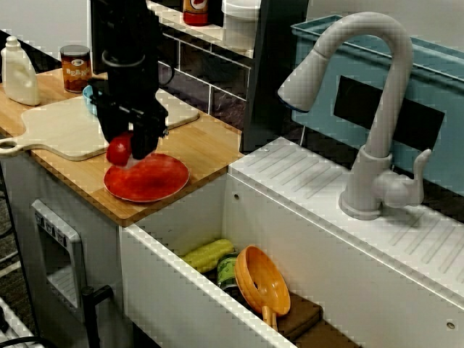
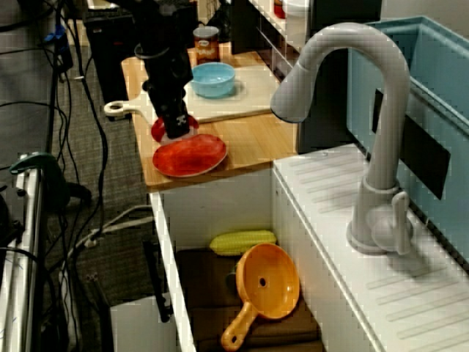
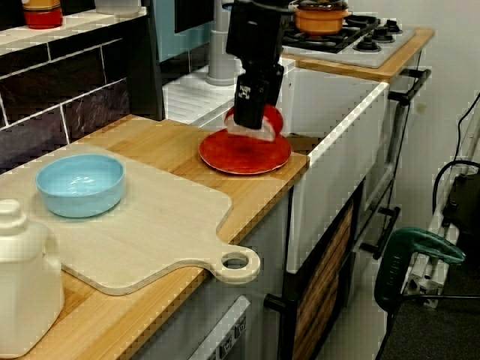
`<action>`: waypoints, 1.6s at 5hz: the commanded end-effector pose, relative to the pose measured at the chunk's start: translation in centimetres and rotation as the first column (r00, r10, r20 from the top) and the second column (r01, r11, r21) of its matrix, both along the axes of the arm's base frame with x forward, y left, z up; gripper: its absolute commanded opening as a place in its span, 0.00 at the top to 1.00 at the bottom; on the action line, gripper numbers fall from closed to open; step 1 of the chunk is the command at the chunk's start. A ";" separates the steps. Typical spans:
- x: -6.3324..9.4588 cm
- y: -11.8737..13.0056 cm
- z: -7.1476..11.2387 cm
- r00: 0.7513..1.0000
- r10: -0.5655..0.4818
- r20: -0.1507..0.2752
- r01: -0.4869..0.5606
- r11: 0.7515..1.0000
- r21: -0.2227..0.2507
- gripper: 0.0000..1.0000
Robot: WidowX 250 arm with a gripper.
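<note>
Gripper (image 1: 138, 145) hangs straight down over the wooden surface (image 1: 210, 145), jaws pinching a red piece of food with a whitish flat side. We see the piece at the near-left rim of the red plate (image 1: 156, 181), low over it. In the view along the counter the piece (image 3: 260, 118) sits right at plate (image 3: 244, 154) level, and we cannot tell whether it touches or a thin gap is left. Our read on progress: grasp done, piece brought to the plate, jaws not yet let go, so release and pull-away are left. Axis: the piece is roundish, so we see no clear long axis. Any stem end is hidden by the fingers, so we cannot tell which way it points. Around it: cutting board (image 1: 65, 127) just behind the plate, blue bowl (image 3: 80, 184) on it, white bottle (image 1: 19, 72) and jar (image 1: 75, 69) at the far end. In the sink (image 1: 174, 290) lie a corn cob (image 1: 209, 254) and an orange pan (image 1: 262, 279), well apart from the gripper, faucet (image 1: 370, 109) on the right.
</note>
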State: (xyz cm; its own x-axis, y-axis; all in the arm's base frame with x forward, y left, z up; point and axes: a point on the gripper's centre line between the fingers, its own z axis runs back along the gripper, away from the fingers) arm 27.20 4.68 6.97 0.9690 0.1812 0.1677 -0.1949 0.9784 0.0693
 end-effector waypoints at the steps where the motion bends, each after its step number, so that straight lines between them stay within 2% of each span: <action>1: 1.6 0.6 -1.0 0.999 0.035 0.006 -0.035 0.999 0.012 1.00; 2: 1.8 0.6 -1.3 0.999 0.039 -0.022 -0.039 0.999 0.037 0.00; 3: 1.7 1.2 -1.0 0.998 0.041 -0.052 -0.040 0.999 0.002 0.00; 4: 1.5 1.9 0.2 0.996 0.059 -0.064 -0.061 0.998 -0.024 0.00; 5: 1.1 3.1 1.9 0.989 0.133 -0.059 -0.136 0.989 -0.062 0.00; 6: 0.2 4.9 3.4 0.966 0.251 -0.059 -0.257 0.959 -0.119 0.00; 7: -0.5 6.5 4.9 0.947 0.316 -0.055 -0.320 0.930 -0.178 0.00; 8: -0.9 8.3 5.8 0.926 0.374 -0.050 -0.377 0.905 -0.197 0.00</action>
State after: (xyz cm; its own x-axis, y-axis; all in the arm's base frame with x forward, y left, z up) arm 25.56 12.38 10.82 0.8297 0.5580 0.0121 -0.5537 0.8257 -0.1081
